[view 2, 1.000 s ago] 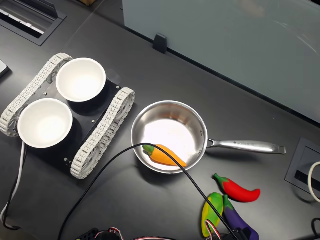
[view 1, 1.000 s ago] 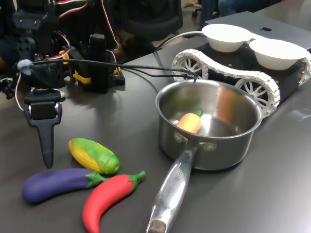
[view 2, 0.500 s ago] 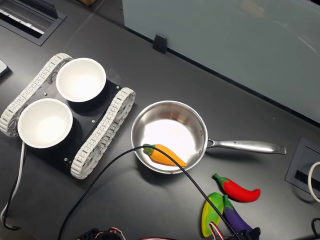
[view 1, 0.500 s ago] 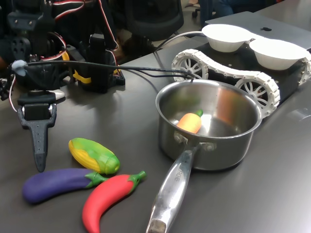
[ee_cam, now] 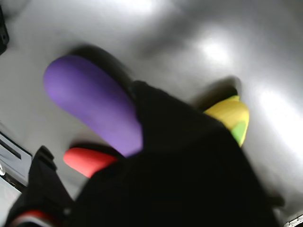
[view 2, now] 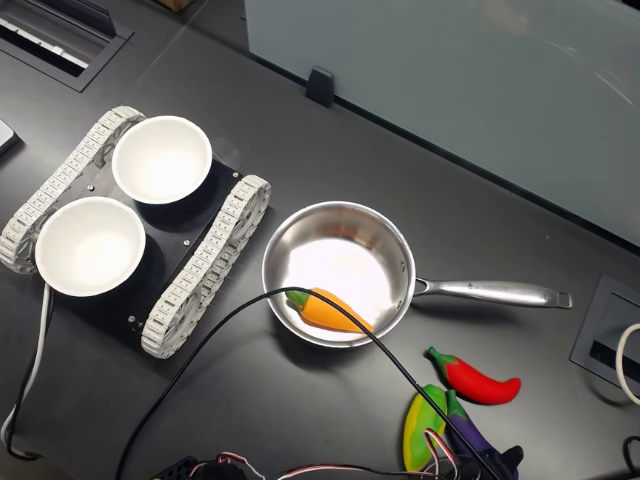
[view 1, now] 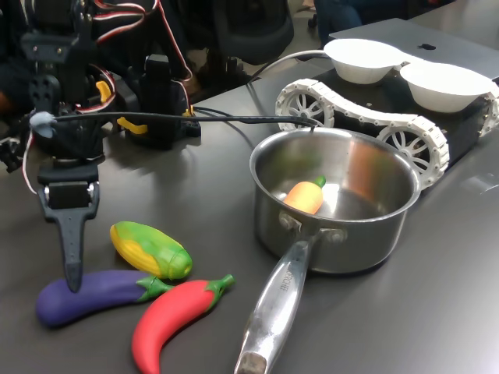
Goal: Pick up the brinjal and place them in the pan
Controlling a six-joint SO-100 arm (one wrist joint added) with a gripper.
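Dark grey tabletop [view 1: 195, 195] w/ tracked black-and-white chassis [view 1: 374, 117] carrying two white bowls [view 1: 405, 66]. Round shiny stainless-steel saucepan [view 1: 390, 234] w/ long handle sits mid-table in both exterior views, an orange toy carrot [view 1: 306, 195] inside. Black gripper [view 1: 72, 257] points down, tip on or just above the glossy purple toy brinjal [view 1: 93, 296]; jaw state: part open. Brinjal lies on table outside pan, beside yellow-green toy corn [view 1: 150, 249] and red toy chili [view 1: 175, 312], at the first exterior view's lower left.
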